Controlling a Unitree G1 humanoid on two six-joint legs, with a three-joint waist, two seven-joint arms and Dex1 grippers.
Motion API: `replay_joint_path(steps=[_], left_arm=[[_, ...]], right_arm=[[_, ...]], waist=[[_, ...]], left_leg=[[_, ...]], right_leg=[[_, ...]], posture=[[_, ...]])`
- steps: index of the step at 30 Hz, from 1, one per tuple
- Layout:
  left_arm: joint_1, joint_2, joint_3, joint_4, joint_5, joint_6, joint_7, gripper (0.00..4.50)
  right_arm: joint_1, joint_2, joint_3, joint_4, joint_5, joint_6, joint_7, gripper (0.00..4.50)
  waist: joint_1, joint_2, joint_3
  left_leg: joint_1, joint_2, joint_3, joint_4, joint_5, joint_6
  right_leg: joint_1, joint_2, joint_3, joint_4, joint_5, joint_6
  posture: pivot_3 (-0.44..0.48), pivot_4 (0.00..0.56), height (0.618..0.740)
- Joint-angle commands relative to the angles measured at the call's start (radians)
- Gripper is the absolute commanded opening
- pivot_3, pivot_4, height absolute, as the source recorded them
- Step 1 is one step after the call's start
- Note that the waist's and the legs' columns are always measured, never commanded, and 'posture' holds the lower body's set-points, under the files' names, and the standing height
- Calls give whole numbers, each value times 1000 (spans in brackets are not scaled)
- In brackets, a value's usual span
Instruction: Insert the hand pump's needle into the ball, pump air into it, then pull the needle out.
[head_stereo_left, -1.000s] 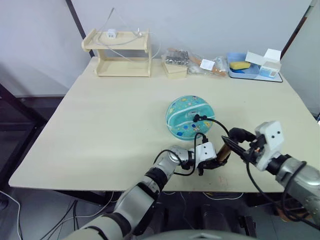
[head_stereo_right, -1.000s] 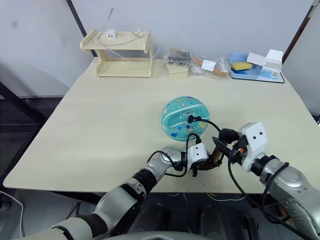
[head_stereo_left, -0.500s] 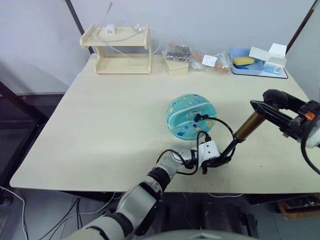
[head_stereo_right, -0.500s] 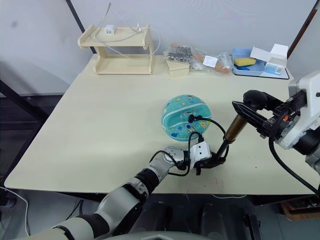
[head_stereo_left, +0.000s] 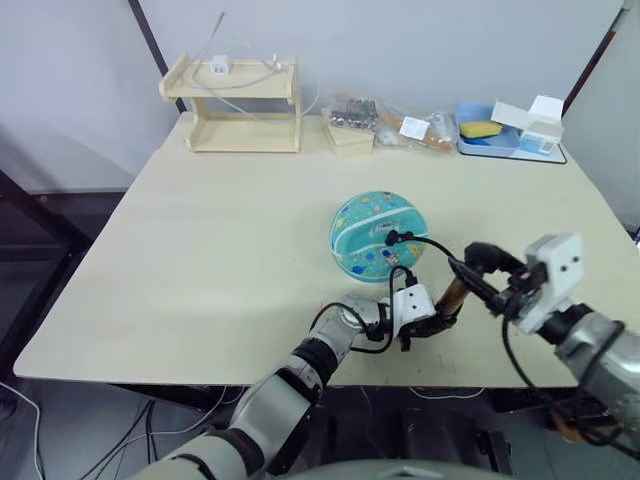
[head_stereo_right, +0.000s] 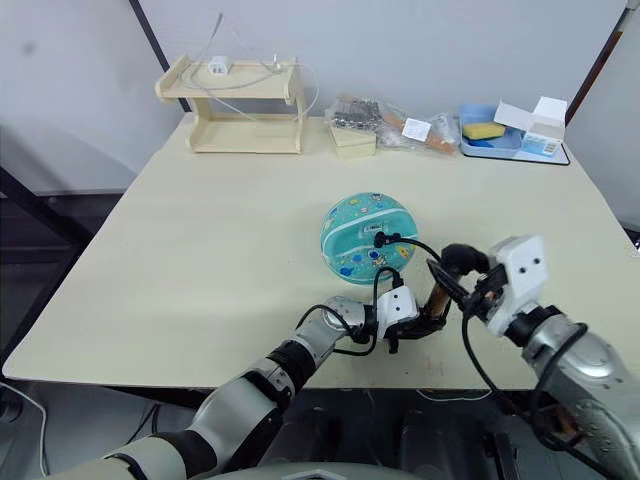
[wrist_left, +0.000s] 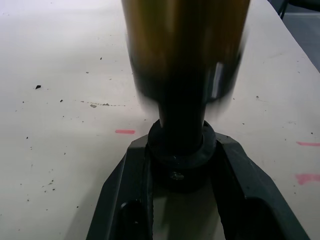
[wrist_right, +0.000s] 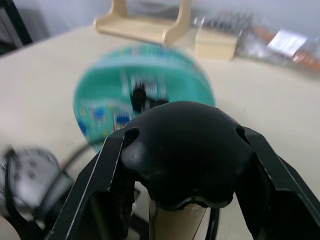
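Since half a second ago the right hand (head_stereo_left: 478, 268) has come back in from the far right and lowered, pushing the black T-handle (wrist_right: 181, 150) down toward the body of the slim brass-gold hand pump (head_stereo_left: 452, 297), so much less of the rod shows than before. That hand's two black fingers (wrist_right: 100, 185) are clamped on either side of the T-handle.

The left hand (wrist_left: 182, 172) lies low on the cream surface (head_stereo_left: 220, 240) near its near edge, its fingers (wrist_left: 240, 190) closed around the pump's black lower end cap, pinning it against the surface. The pump leans up and to the right from this hand toward the right hand.

A thin black hose (head_stereo_left: 432, 244) loops from the pump up to a small black fitting (head_stereo_left: 393, 237) seated on the near right side of the teal rubber ball with colourful cartoon prints (head_stereo_left: 375, 232); the needle itself is too small to make out. The ball rests on the surface just beyond both hands, around the middle.

Along the far edge stand a pale wooden shelf rack (head_stereo_left: 238, 103) on the left, clear plastic bags (head_stereo_left: 385, 120) in the middle and a blue tray with a yellow sponge (head_stereo_left: 485, 135) on the right.
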Motion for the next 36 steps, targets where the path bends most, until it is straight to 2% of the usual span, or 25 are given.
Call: replay_joint_path(steps=[1,7,12,15,16,19,23,24,25,29,34,36], left_arm=[[31,2,-32,25,37,22,-13,1074],[27,-15,-34,29,39,30,2,1074],[21,-22,-36,46,45,30,12,1074],[16,-24,-37,57,49,28,15,1074],[15,-25,-37,60,49,27,15,1074],[13,-26,-38,68,51,22,16,1074],[11,-27,-41,79,54,16,19,1074],[10,-27,-41,80,53,14,19,1074],[10,-28,-42,83,54,13,21,1074],[8,-30,-44,90,54,8,27,1074],[12,-28,-43,89,53,4,27,1074],[13,-26,-42,87,51,3,28,1074]], right_arm=[[62,36,102,174,-117,12,48,2117],[45,23,-40,25,-72,52,52,2117],[-42,-42,-251,-140,99,169,5,2117],[-128,-135,-414,-205,292,250,-46,2117],[-153,-175,-477,-213,366,272,-62,2117],[-187,-276,-619,-212,520,326,-85,2117],[-231,-405,-748,-173,713,383,-141,2082],[-238,-426,-763,-164,750,391,-157,1957],[-231,-450,-774,-162,760,414,-156,1733],[-163,-446,-730,-169,730,455,-160,1731],[-18,-329,-498,-177,505,403,-93,1731],[20,-286,-403,-166,416,366,-71,1731]], waist=[[-3,0,-4],[-8,0,-4],[1,9,3],[7,14,8],[7,16,9],[9,15,11],[8,15,13],[8,14,14],[9,14,14],[11,13,14],[9,0,8],[7,-2,7]], left_leg=[[1,0,0,0,0,0],[11,1,-2,-2,0,0],[9,-1,-2,-2,0,0],[5,-3,0,-1,0,0],[-3,-5,-1,1,0,0],[-10,-7,-1,1,0,0],[-12,-7,0,1,-1,2],[-13,-7,1,1,-1,3],[-13,-7,0,1,-1,3],[-14,-7,0,1,-2,3],[-12,-7,0,1,-2,4],[-7,-7,0,0,-2,4]], right_leg=[[1,0,0,0,0,1],[12,-1,-1,-1,-7,6],[12,-3,-1,-2,-7,7],[8,-6,0,-2,-6,8],[0,-7,0,-1,-4,7],[-8,-7,0,0,-2,5],[-10,-9,1,0,-2,5],[-10,-9,1,-1,-2,5],[-10,-9,0,-1,-2,5],[-10,-9,0,-1,-3,5],[-8,-9,-1,-2,-3,5],[-3,-9,-1,-3,-3,6]], posture=[[0,150,740],[0,150,740],[0,150,740],[0,150,740],[0,150,740],[0,150,740],[0,150,740],[0,150,740],[0,150,740],[0,150,740],[0,150,740],[0,150,740]])
